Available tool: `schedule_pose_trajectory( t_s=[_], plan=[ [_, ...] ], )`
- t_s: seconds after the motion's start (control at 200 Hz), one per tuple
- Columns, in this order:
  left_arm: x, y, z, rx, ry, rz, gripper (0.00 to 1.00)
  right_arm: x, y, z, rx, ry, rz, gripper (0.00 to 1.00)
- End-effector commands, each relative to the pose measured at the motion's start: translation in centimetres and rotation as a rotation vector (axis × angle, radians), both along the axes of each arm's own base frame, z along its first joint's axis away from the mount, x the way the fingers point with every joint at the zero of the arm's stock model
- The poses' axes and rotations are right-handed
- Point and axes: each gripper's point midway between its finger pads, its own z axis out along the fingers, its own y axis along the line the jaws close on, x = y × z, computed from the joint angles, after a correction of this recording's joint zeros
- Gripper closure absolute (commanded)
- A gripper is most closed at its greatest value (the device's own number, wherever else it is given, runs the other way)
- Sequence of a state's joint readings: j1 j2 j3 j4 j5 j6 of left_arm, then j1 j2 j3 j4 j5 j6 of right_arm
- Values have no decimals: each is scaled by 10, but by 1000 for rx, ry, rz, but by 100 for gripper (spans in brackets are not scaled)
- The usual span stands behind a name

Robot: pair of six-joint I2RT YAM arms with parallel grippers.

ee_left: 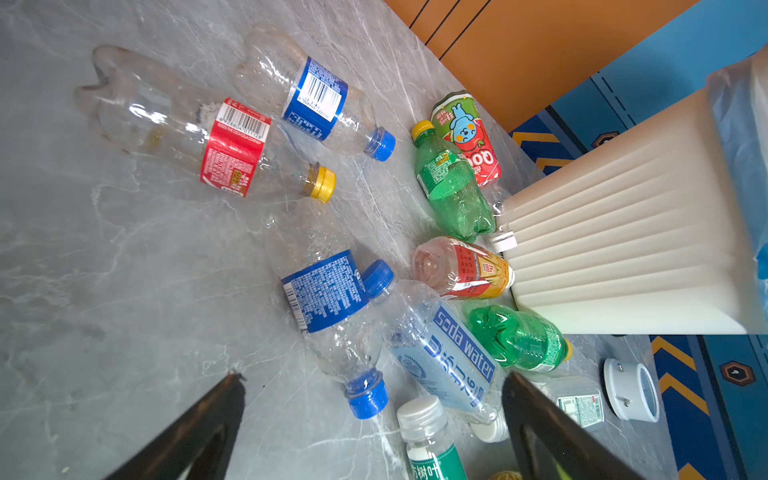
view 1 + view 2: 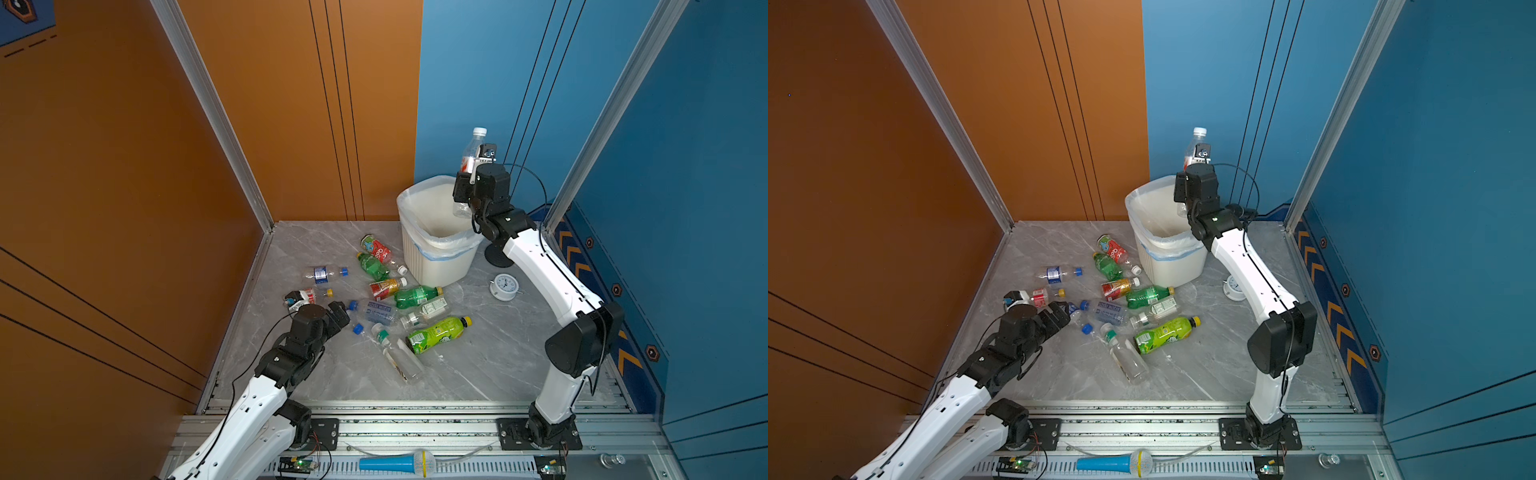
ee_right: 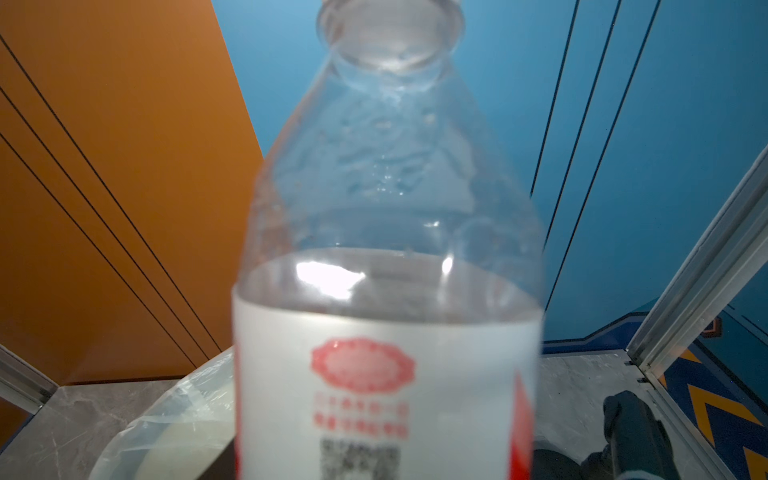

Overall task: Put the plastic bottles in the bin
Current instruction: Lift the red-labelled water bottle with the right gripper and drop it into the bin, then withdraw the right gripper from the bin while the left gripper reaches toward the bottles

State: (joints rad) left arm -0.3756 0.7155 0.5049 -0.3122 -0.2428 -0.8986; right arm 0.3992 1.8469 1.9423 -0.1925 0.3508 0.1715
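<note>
Grey marble floor (image 2: 478, 365) carries loose bottles (image 2: 415, 296), scattered beside the bin (image 2: 436, 266). Over the bin's rim the right gripper (image 2: 464, 187) clamps a white-capped bottle (image 2: 471, 149) upright (red-and-white label). The left gripper (image 2: 341, 312) hangs spread wide, empty, just above the scattered ones.

The grey marbled tabletop (image 2: 478, 374) carried everything; the white ribbed bin (image 2: 436, 262) stood upright toward its far edge; plastic bottles (image 2: 378, 311) lay on their sides in a loose scatter in front and to the left of it; a red cartoon-labelled bottle (image 2: 376, 248) and a green bottle (image 2: 372, 266) lay just beside the bin's wall; a lime-green bottle (image 2: 438, 334) with a yellow cap lay nearer the front; a clear blue-labelled bottle (image 2: 322, 273) lay apart at the left; a white alarm clock (image 2: 504, 286) sat to the bin's right, near a black round base (image 2: 496, 254).
</note>
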Motion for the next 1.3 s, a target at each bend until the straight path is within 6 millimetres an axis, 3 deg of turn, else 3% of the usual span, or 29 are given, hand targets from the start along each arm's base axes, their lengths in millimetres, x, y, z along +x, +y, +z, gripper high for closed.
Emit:
schedule_pose_trajectory(
  t_s=[0.0,0.11,0.255,0.366,0.506,0.626,0.791,0.921,1.026,1.297],
  plan=[
    [-5,5,-8,3,29,16,2,7,-2,9,-12,-26,8,42],
    [-4,6,-8,0,30,21,2,13,-5,-1,-21,-6,2,40],
    [-2,3,-9,-8,33,18,2,10,-11,-2,-10,14,-13,10],
    [0,0,-12,-18,42,9,2,-6,-17,14,25,-8,-14,0],
    [5,-7,-19,-57,43,-2,2,-46,-26,33,75,-43,-3,0],
    [8,-14,-23,-73,58,-18,2,-95,-37,-2,97,4,1,1],
    [11,-22,-24,-79,77,-40,2,-166,-56,-105,154,164,-18,0],
    [11,-31,-24,-93,90,-56,2,-198,-76,-173,176,299,-72,1],
    [7,-39,-28,-109,110,-61,1,-203,-83,-190,168,360,-91,0],
    [-19,-85,-50,-138,190,-121,0,-194,-82,-186,177,352,-84,0]
  ],
)
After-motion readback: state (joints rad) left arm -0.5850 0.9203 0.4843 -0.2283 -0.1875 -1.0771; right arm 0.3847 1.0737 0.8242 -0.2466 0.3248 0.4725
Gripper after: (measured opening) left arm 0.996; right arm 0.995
